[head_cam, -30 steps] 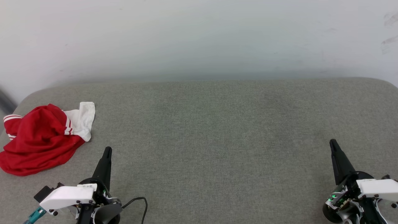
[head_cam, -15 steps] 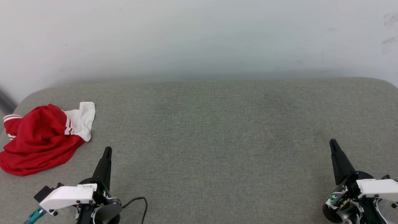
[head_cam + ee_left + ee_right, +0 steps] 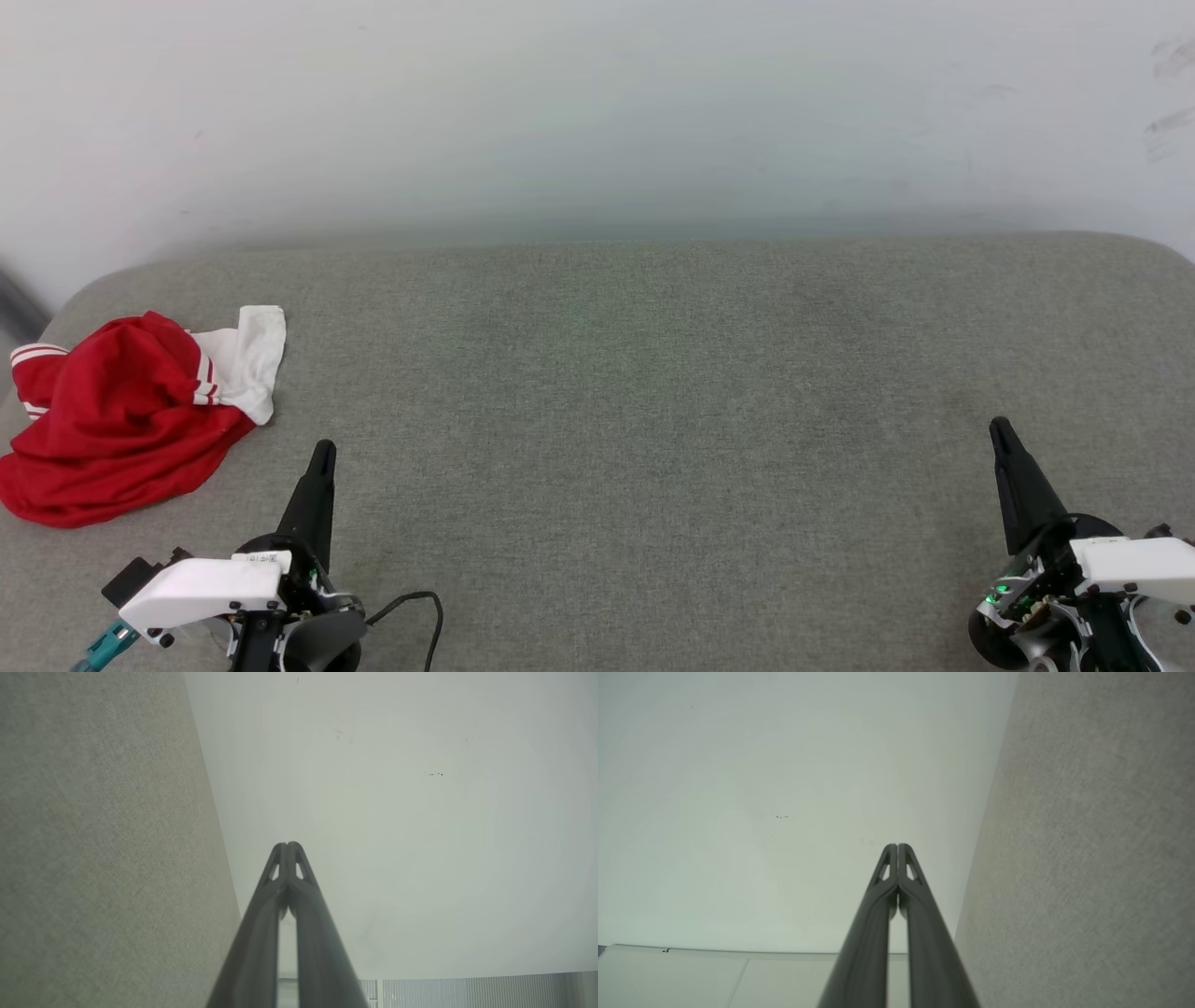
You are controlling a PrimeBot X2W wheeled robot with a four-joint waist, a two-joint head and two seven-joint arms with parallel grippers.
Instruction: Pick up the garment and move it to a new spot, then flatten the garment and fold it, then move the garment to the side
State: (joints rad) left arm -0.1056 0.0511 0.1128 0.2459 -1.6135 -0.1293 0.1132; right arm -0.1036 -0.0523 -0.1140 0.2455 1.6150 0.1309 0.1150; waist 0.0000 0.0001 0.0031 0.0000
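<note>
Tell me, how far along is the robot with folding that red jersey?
Nothing looks done yet: the garment lies crumpled at the left end of the grey surface. Nothing is in hand either: the left gripper and right gripper are both shut, empty and clear of it. Everything is left: picking it up, moving it, flattening, folding, setting it aside.

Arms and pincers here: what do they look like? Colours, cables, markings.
Left pincer: long dark tapered fingers, white wrist shell with a small label, a black cable looping out, a teal connector. Right pincer: same fingers and white shell, plus a green light. Small cut-outs near the fingertips.
</note>
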